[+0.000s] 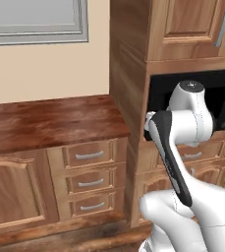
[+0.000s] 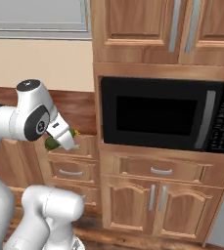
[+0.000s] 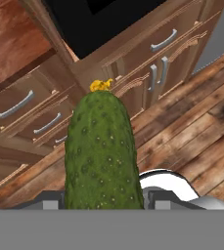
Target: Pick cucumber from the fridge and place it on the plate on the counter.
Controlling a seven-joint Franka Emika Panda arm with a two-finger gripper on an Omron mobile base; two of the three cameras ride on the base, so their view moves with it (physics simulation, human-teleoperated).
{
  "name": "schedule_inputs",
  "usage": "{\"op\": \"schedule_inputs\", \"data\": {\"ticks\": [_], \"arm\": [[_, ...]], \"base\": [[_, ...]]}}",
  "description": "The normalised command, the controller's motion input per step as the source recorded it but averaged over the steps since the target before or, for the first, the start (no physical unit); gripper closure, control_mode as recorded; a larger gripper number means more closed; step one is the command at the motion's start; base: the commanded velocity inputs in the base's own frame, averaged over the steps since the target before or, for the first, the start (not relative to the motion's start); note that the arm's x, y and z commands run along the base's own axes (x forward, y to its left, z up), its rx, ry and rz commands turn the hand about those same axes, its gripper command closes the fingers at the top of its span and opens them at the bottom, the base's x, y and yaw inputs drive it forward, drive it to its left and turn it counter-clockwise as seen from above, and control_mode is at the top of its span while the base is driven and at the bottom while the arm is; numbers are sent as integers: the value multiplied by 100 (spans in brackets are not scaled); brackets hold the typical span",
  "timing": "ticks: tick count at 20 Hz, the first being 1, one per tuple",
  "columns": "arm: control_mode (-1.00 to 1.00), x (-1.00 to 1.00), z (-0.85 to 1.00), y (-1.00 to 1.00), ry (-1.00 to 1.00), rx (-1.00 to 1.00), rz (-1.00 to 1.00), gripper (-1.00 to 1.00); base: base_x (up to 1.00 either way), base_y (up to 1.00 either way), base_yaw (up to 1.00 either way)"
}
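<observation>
Cucumber (image 3: 102, 151) clamped in our hand (image 2: 60, 139), carried in the air beside the microwave (image 2: 167, 114). Desk (image 1: 50, 120) lies left. We'd swing over slowly, keeping it level (plate location unknown), then lower before release.

Base views flank arm (image 1: 182, 147), hand view close on cucumber (image 3: 102, 151)

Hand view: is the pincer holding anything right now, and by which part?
Yes. The pincer is shut on the cucumber, gripping it around its middle; the yellowish tip points away from the hand toward the drawers.
</observation>
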Motion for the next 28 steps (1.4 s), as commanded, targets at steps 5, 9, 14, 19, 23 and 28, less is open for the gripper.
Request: {"op": "schedule_inputs", "data": {"ticks": [5, 9, 14, 19, 23, 28], "arm": [[100, 0, 0, 0, 0, 0, 0, 100], [100, 0, 0, 0, 0, 0, 0, 100], [100, 0, 0, 0, 0, 0, 0, 100], [100, 0, 0, 0, 0, 0, 0, 100], [100, 0, 0, 0, 0, 0, 0, 100], [100, 0, 0, 0, 0, 0, 0, 100]], "base": [[3, 100, -3], [17, 100, -7], [29, 100, -6], [55, 100, -10], [83, 100, -11], [69, 96, -1]]}}
